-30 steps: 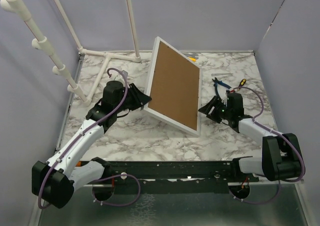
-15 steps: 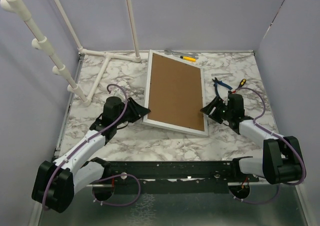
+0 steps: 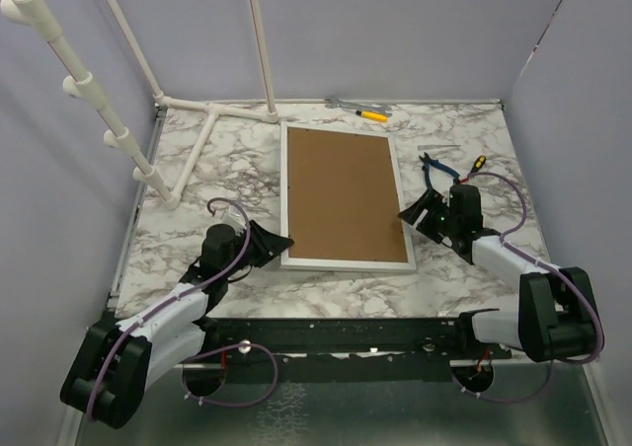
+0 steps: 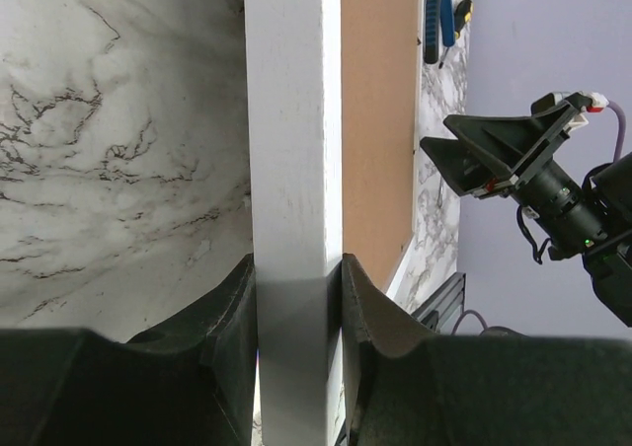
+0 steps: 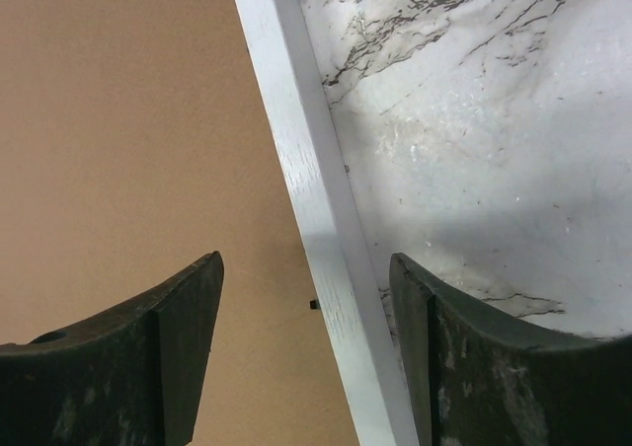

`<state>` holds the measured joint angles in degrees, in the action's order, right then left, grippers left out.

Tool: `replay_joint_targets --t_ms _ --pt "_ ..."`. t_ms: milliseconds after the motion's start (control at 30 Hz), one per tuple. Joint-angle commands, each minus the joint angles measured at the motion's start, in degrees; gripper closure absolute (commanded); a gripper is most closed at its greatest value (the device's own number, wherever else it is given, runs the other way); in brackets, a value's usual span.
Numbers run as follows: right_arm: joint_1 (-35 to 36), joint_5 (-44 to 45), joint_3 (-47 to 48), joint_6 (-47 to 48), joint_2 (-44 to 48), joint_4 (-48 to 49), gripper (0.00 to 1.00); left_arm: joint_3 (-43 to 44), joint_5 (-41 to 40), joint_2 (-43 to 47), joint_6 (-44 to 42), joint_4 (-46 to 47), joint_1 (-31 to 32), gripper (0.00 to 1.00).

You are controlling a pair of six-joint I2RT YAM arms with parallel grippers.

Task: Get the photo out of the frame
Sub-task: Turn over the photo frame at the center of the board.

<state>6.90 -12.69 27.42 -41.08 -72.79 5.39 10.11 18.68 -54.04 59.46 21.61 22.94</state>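
The frame is still tilted and face down on the marble table, a little right of the middle. Its brown fibreboard back is facing up inside the white rim, and the photo is lying hidden beneath that board. The left hand is pinching the frame at its near left corner. In the left wrist view, its two dark fingers are pressing against both sides of the white rail. The right hand is sitting spread at the frame's right edge. In the right wrist view, one finger is hanging over the brown back and the other over the marble, with the white rail running between them. I cannot tell whether either finger is touching the frame. Blue-handled pliers and a small screwdriver are lying just beyond the right hand, well clear of the frame. A yellow-handled tool and a grey metal tool are resting near the far edge of the table. A white pipe stand is occupying the far left corner, apart from the frame.
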Motion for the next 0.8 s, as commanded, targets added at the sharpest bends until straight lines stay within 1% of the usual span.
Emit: replay_joint_targets --t_ms 0,300,433,500,533,600,700,733,767 --pt "-0.2 1.7 -0.7 0.1 -1.4 2.7 0.26 -1.4 -0.8 0.1 -3.1 6.7 -0.1 1.00" --pt "-0.2 -0.4 -0.3 -0.1 -5.2 4.6 0.22 -0.7 -2.4 -8.9 -4.1 4.3 -0.7 1.00" --pt "-0.2 -0.9 -0.2 0.0 -6.0 5.1 0.21 -0.9 -2.1 -9.0 -4.9 4.6 -0.9 0.85" --pt "-0.2 -1.2 -0.3 0.1 -6.2 5.5 0.21 -1.2 -2.4 -8.4 -5.2 4.8 -1.0 0.74" --pt "-0.2 -1.3 -0.3 0.1 -6.3 5.6 0.21 -1.3 -2.5 -8.1 -5.3 5.0 -1.0 0.72" --pt "-0.2 -1.7 -0.3 0.1 -6.5 5.8 0.21 -1.5 -2.5 -7.8 -5.5 5.1 -1.1 0.65" --pt "-0.2 -2.1 -0.3 0.4 -6.7 5.9 0.21 -0.7 -1.9 -8.3 -5.6 3.8 -1.2 0.50" --pt "-0.2 -2.4 -0.2 0.5 -6.7 5.9 0.21 -0.2 -1.8 -8.5 -5.9 3.1 -1.2 0.46" --pt "-0.2 -2.5 -0.2 0.7 -6.8 6.0 0.21 0.2 -1.8 -8.8 -6.2 2.2 -1.3 0.45"
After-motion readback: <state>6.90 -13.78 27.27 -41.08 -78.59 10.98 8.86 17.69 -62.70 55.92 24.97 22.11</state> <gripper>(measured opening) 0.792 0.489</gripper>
